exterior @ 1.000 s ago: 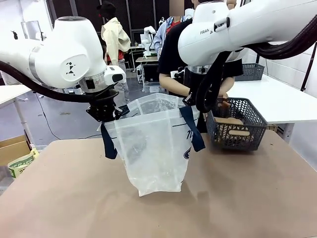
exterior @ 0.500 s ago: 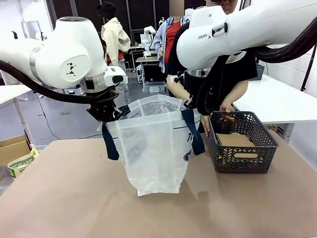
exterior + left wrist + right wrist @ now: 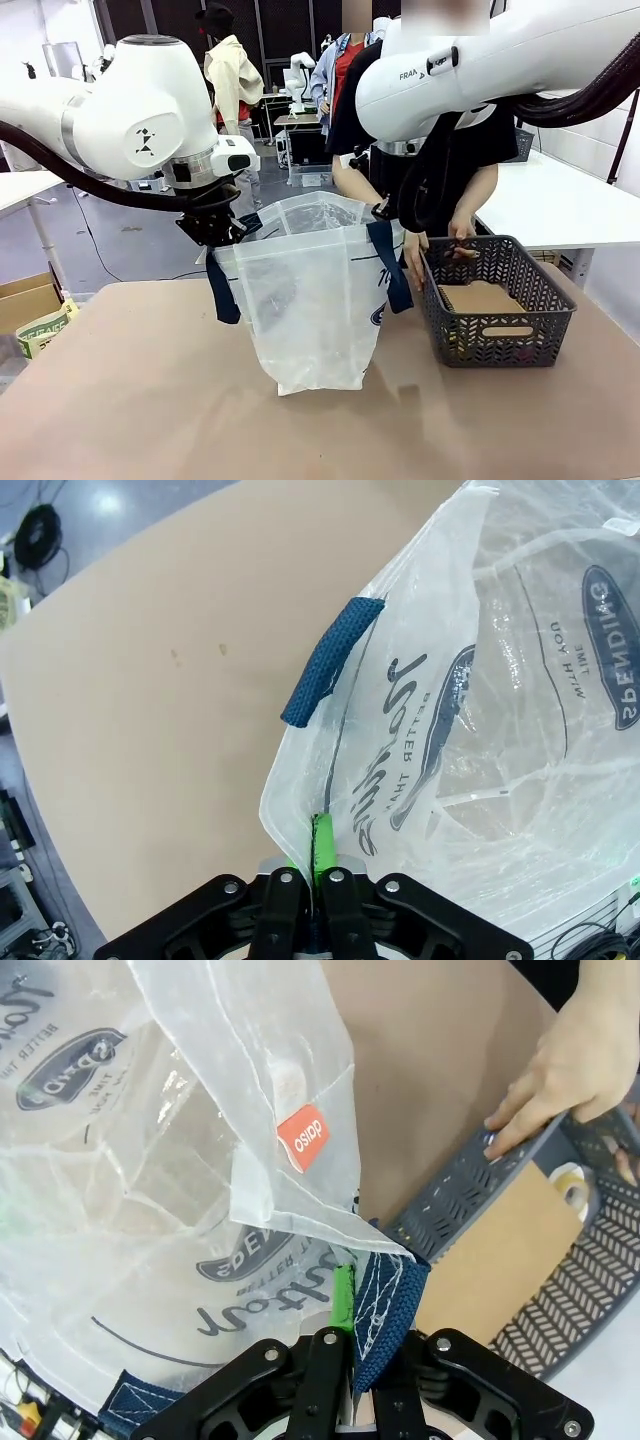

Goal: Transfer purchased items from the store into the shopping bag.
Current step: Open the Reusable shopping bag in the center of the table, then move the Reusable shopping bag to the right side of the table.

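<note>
Front: shopping bag point(image 3: 315, 300) mid-frame, hung open between left gripper point(image 3: 212, 228) and right gripper point(image 3: 385, 212); basket point(image 3: 500, 330) lower right, person's hand point(image 3: 412, 255) at its rim; purchased items point(image 3: 480, 298) apparently brown, flat, inside | Left wrist: jaws clamped on bag rim, bottom centre | Right wrist: jaws clamped on strap handle point(image 3: 388, 1295) | I'd hold the mouth wide and level for loading.

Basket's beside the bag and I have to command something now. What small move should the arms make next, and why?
Probably none: I'd hold both arms in place. The left end effector and right end effector are shut on opposite sides of the shopping bag rim, spreading its mouth open. The person's hand is on the basket, which holds a flat brown item. Moving might close the mouth.
</note>
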### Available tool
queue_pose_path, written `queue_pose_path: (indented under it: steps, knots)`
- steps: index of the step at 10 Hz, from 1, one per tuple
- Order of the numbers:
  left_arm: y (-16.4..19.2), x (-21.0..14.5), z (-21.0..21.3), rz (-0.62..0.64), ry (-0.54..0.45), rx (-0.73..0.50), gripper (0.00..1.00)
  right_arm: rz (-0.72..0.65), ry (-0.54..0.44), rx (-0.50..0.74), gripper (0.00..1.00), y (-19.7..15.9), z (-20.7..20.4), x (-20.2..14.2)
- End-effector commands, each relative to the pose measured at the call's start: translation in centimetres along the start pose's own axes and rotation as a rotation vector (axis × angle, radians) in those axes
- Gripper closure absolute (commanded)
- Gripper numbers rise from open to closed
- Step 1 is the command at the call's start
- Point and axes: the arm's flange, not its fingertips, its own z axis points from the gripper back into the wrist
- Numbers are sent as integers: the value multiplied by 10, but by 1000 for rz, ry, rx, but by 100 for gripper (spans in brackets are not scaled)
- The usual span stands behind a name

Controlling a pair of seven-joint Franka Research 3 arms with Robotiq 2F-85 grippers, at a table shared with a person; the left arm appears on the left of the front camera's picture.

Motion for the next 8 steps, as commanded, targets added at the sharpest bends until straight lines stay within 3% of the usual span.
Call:
queue_pose_path:
  steps: [1, 2, 8]
  knots:
    - [5, -3, -3, -45, -5, 19, 100, 35, -4, -7, 100, -2, -3, -1]
    - [0, 0, 0, 0, 0, 0, 100, 0, 0, 0, 100, 0, 0, 0]
    - [0, 0, 0, 0, 0, 0, 100, 0, 0, 0, 100, 0, 0, 0]
